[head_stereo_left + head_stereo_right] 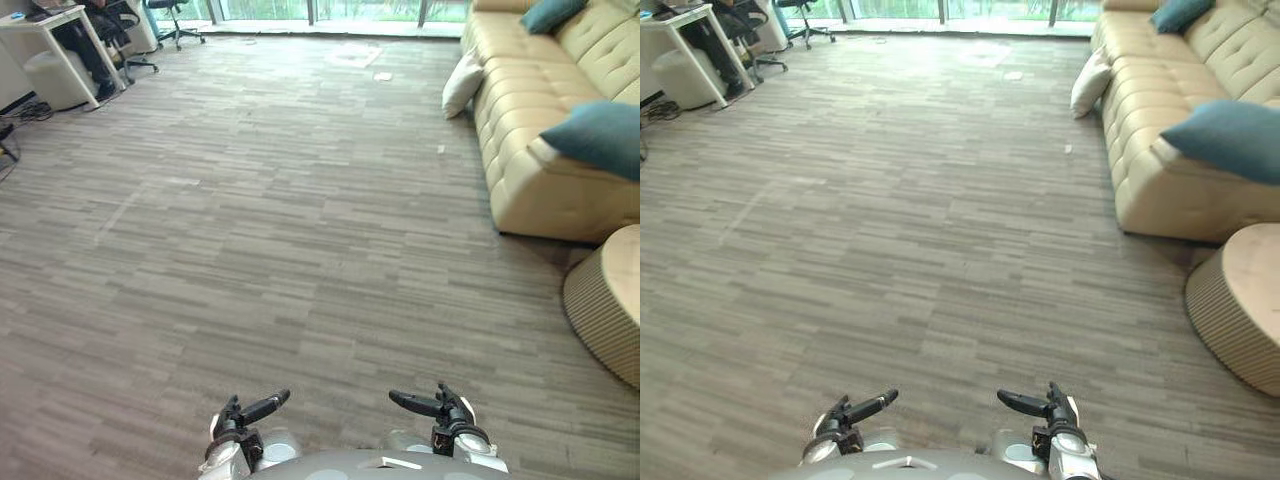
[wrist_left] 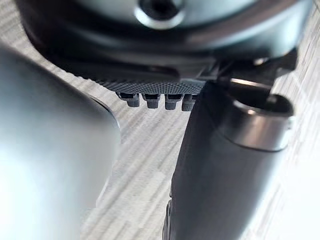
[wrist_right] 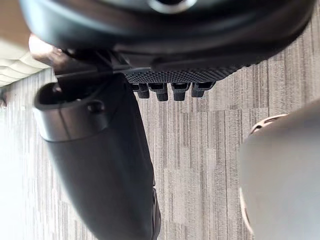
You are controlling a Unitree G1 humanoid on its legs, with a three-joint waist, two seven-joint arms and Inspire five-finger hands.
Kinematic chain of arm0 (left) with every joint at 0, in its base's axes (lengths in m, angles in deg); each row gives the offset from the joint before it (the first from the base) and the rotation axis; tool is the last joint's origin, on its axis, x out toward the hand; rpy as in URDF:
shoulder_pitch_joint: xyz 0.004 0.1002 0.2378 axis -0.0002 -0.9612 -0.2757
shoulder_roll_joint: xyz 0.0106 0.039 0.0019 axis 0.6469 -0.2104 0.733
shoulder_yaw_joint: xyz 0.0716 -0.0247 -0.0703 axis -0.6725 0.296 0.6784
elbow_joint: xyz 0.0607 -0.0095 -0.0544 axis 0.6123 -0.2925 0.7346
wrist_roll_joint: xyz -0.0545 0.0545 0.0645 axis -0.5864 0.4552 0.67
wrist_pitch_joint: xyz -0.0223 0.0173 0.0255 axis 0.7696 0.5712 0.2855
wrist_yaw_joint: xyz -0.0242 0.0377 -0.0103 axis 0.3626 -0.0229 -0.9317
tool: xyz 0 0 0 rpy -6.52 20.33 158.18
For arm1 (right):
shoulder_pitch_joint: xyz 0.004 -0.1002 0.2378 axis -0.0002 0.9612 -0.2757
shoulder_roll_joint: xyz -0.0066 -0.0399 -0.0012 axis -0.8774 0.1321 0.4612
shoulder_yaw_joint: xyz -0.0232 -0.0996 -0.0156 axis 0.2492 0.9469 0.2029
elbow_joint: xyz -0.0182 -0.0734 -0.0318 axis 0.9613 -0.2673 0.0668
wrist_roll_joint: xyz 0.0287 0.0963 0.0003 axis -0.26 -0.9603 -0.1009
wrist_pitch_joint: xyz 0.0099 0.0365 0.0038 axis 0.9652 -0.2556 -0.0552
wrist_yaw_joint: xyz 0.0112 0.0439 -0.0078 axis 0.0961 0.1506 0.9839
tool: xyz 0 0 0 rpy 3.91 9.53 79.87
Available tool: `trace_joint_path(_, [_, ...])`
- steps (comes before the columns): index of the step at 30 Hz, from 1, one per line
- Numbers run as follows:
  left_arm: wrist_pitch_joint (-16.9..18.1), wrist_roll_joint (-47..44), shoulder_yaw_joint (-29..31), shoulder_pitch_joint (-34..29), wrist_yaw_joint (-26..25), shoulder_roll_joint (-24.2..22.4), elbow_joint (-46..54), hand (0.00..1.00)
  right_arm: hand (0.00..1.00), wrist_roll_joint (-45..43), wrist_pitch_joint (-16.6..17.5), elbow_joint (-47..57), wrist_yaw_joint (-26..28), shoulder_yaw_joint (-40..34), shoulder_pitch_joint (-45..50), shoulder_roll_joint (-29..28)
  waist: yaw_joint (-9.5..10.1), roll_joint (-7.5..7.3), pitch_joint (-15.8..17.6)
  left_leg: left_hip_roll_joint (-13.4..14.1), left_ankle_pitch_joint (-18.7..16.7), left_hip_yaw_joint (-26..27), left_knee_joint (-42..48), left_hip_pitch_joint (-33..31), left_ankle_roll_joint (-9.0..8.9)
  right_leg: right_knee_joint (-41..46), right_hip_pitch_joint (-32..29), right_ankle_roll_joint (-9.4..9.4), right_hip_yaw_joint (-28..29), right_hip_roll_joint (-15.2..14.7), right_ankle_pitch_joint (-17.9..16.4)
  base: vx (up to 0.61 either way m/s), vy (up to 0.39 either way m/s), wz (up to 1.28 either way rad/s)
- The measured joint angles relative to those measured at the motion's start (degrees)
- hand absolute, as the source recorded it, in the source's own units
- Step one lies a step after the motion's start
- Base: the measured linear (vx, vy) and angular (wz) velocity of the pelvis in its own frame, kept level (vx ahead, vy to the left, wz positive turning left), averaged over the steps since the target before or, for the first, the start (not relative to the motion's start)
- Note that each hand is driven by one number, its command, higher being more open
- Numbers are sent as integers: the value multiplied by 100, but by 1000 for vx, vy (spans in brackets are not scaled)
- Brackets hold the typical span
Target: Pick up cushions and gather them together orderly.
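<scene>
The left hand [image 1: 245, 412] and right hand [image 1: 440, 405] hang low, empty, thumbs pointing toward each other, fingers [image 2: 152, 100] relaxed.

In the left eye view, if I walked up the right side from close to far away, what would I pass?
Round ribbed pouf → teal cushion on the near end of the sofa → white cushion on the floor against the sofa → second teal cushion at the sofa's far end.
</scene>
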Motion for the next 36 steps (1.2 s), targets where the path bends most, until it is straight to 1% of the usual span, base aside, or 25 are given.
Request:
trace_joint_path(3, [83,-35,18,56,2,-9,79,100,100,-1,-78,-59,-27,24,0,-28,135,-71,78,-286,-237,365,-1827,-392,227,-468,619,111,309,-179,15,510,106,-56])
trace_joint_path(4, [109,-36,21,67,-5,-26,108,100,100,2,-77,-57,-28,24,18,-76,166,-118,106,-572,29,357,-3045,-487,329,-643,882,240,411,-345,-30,502,194,-55])
trace_joint_path(5, [117,-37,21,66,-6,-34,109,100,100,4,-77,-49,-26,26,26,-78,168,-116,105,-629,147,345,-3326,-503,342,-682,935,277,444,-369,-52,630,270,-67])
trace_joint_path(6, [120,-103,6,55,-23,-68,63,100,100,3,-57,-62,-6,39,61,0,189,8,65,-686,794,295,-4163,-582,488,-743,1143,485,629,-352,-199,668,304,-59])
trace_joint_path(7, [114,-190,0,72,-26,-22,-10,100,100,2,-54,-121,-27,33,47,-2,207,1,1,-761,1235,230,-4074,-562,622,-712,1218,521,766,-400,-247,571,268,-54])
trace_joint_path(8, [100,-187,-29,107,-10,97,-19,100,100,3,-53,-146,-52,33,56,-98,164,-195,-69,-904,1202,252,-4049,-553,711,-528,1159,523,819,-597,-244,463,209,-21])
trace_joint_path(10, [105,-188,-63,115,0,192,-9,100,100,0,-42,-135,-50,12,107,-212,164,-400,-169,-1092,897,361,-3914,-551,839,206,780,597,1004,-882,-192,519,251,-4])
trace_joint_path(12, [62,-201,-66,128,-41,258,-170,100,100,-5,-38,-166,-49,-44,87,-260,163,-452,-171,-1256,368,431,-3614,-288,922,1785,284,984,1166,-1108,174,554,288,-3])
trace_joint_path(13, [62,-200,-68,130,-47,260,-185,100,100,-4,-32,-167,-49,-43,85,-260,159,-453,-171,-1270,318,445,-3605,-236,932,2023,200,1040,1199,-1131,262,531,251,-10])
trace_joint_path(14, [57,-197,-121,120,-66,280,-259,100,100,3,-10,-164,14,-15,60,-189,161,-427,-153,-1363,38,512,-3601,135,948,3424,-349,1408,1367,-1282,898,525,235,-15])
trace_joint_path(15, [45,-193,-161,116,-89,271,-298,100,100,-2,20,-138,50,-19,57,-130,152,-383,-124,-1404,-162,530,-3626,511,936,4315,-730,1378,1303,-1383,878,513,212,-21])
trace_joint_path(17, [40,-190,-351,87,-114,248,-310,100,100,-44,95,-41,34,-30,55,-51,111,-271,-89,-1389,-399,569,-4053,1325,926,5028,-1499,911,822,-1440,528,499,118,-17])
trace_joint_path(18, [40,-190,-359,87,-113,247,-316,100,100,-45,98,-33,32,-29,53,-48,103,-265,-90,-1384,-400,570,-4109,1385,922,5023,-1567,901,765,-1431,502,517,71,-5])
trace_joint_path(19, [49,-190,-494,92,-108,283,-402,100,100,-44,131,-39,21,-22,-26,-29,45,-230,-76,-1319,-375,573,-4455,1810,880,4661,-1983,767,328,-1360,198,406,-12,4])
trace_joint_path(21, [41,-189,-558,99,-96,291,-481,100,100,-45,130,-43,20,-38,-114,-7,-20,-189,-49,-1213,-381,597,-4851,2281,794,3738,-2438,637,-179,-1219,57,405,-58,2])
trace_joint_path(23, [41,-183,-576,86,-87,290,-546,100,100,-38,129,-55,33,-86,-228,-3,-77,-163,-37,-1150,-398,651,-5278,2687,725,1816,-2680,679,-508,-934,322,575,-140,5])
trace_joint_path(24, [43,-180,-588,44,-45,318,-611,100,100,-48,102,-75,55,-129,-222,-9,-115,-180,-32,-1228,-442,606,-5418,2902,629,1195,-2644,394,-405,-810,1187,557,-177,7])
trace_joint_path(25, [30,-178,-582,89,-24,252,-723,100,100,-43,100,-109,75,-174,-261,29,-123,-89,-28,-1124,-460,528,-5417,3025,595,1289,-2592,55,-395,-723,1120,466,-164,-5])
trace_joint_path(26, [22,-185,-548,85,-25,171,-721,100,100,-16,98,-115,75,-173,-291,92,-79,37,-48,-1006,-412,508,-5342,3020,513,1352,-2578,-8,-429,-654,1037,722,-307,-9])
trace_joint_path(28, [-6,-80,-538,90,21,82,-690,100,100,1,71,-46,59,-274,-284,91,-137,155,-63,-830,-238,327,-4580,2847,255,1630,-2440,-12,-503,-648,442,717,-330,14])
trace_joint_path(29, [-23,-31,-434,100,37,47,-660,100,100,3,67,-38,61,-267,-250,88,-161,196,-58,-571,-156,75,-3406,2451,171,1570,-2122,-21,-596,-578,223,439,-231,28])
trace_joint_path(30, [-24,-28,-400,101,41,40,-641,100,100,7,59,-34,70,-258,-231,89,-157,200,-54,-480,-57,-30,-2924,2294,152,1520,-2004,-26,-616,-544,167,500,-263,26])
trace_joint_path(31, [-26,-28,-190,60,46,-6,-484,100,100,6,55,-9,64,-191,-147,115,-128,226,-42,-81,209,-265,-961,1552,-49,1227,-1432,-31,-651,-316,4,469,-239,7])
trace_joint_path(33, [-13,-25,-106,1,32,-19,-297,100,100,-15,59,-4,60,-137,-97,101,-103,199,-39,123,143,-211,-15,1048,-46,950,-990,-24,-645,-204,-66,393,-154,-4])
trace_joint_path(36, [0,-60,-123,4,30,31,-161,100,100,-59,37,-56,54,-141,-18,47,-91,82,-66,80,-98,231,-352,192,135,299,-301,66,-595,-165,-69,411,-99,-14])
